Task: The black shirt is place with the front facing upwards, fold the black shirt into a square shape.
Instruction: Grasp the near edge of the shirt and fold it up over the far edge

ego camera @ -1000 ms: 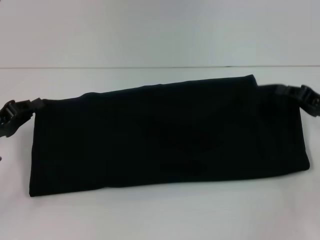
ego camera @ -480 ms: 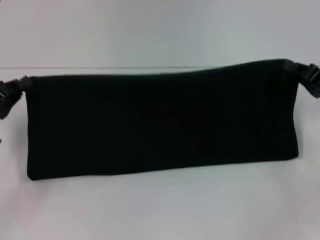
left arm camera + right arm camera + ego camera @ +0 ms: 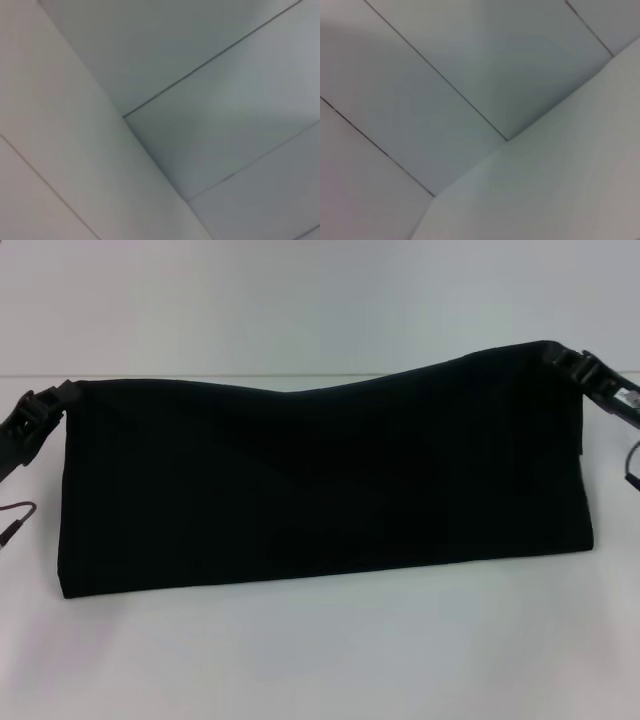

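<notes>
Black shirt [image 3: 320,485] lifted by left hand [image 3: 45,408], right hand [image 3: 570,362]

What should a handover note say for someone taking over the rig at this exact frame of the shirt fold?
Left gripper: shut on the upper left corner of the black shirt.
Right gripper: shut on the upper right corner, held higher than the left.
Shirt: a long band hanging between the grippers, top edge sagging in the middle, bottom edge on the white table.
Done: shirt already narrowed into a strip.
Left: lay it down and fold the ends in to make a square. Wrist views show only walls.
</notes>
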Controlling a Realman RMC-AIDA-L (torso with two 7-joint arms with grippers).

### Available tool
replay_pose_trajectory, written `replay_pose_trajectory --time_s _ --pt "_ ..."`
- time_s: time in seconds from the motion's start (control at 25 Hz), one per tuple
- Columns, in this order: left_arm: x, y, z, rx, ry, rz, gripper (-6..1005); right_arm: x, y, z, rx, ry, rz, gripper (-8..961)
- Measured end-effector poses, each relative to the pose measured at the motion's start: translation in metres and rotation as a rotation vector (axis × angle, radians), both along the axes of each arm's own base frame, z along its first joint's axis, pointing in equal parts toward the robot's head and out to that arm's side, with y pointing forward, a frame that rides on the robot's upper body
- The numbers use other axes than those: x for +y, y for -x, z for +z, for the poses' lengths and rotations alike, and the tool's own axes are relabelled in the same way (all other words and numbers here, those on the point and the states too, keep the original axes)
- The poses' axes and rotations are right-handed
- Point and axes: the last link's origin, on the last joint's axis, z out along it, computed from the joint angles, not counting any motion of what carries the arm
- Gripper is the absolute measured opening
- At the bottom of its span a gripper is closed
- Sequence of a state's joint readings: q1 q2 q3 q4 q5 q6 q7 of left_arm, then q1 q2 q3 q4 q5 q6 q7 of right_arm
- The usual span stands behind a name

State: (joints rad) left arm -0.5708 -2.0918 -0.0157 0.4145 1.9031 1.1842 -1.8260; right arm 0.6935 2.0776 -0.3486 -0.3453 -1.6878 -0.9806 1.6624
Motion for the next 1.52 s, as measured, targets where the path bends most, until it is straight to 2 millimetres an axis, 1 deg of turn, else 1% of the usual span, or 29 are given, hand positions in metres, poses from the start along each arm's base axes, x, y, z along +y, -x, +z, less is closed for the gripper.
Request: replay_pose_trajectory --time_s 0.04,0.32,0.56,0.68,1.04,1.28,1.36,1.52 --pt "0.001 0.000 -0.002 0.001 -0.015 0.009 44 0.004 0.002 -0.006 -0.028 -0.003 -0.013 85" --pt "0.005 0.000 -0.015 0.020 -0.063 0.051 45 0.016 0.008 -0.019 -0.085 -0.022 -0.054 117" --pt "0.007 -0.004 -0.023 0.046 -0.087 0.064 44 0.023 0.018 -0.029 -0.119 -0.039 -0.048 144" --pt "0.010 -0.006 -0.027 0.053 -0.097 0.068 44 0.026 0.020 -0.031 -0.134 -0.040 -0.064 158" --pt "0.013 -0.008 -0.039 0.060 -0.158 0.116 45 0.026 0.018 -0.033 -0.174 -0.062 -0.066 198" --pt "0.013 -0.013 -0.047 0.078 -0.203 0.124 128 0.024 0.018 -0.036 -0.183 -0.094 -0.064 225" --pt "0.013 -0.013 -0.048 0.075 -0.207 0.127 156 0.024 0.018 -0.036 -0.186 -0.094 -0.064 268" --pt "0.013 -0.014 -0.049 0.073 -0.207 0.128 308 0.025 0.018 -0.036 -0.184 -0.096 -0.067 353"
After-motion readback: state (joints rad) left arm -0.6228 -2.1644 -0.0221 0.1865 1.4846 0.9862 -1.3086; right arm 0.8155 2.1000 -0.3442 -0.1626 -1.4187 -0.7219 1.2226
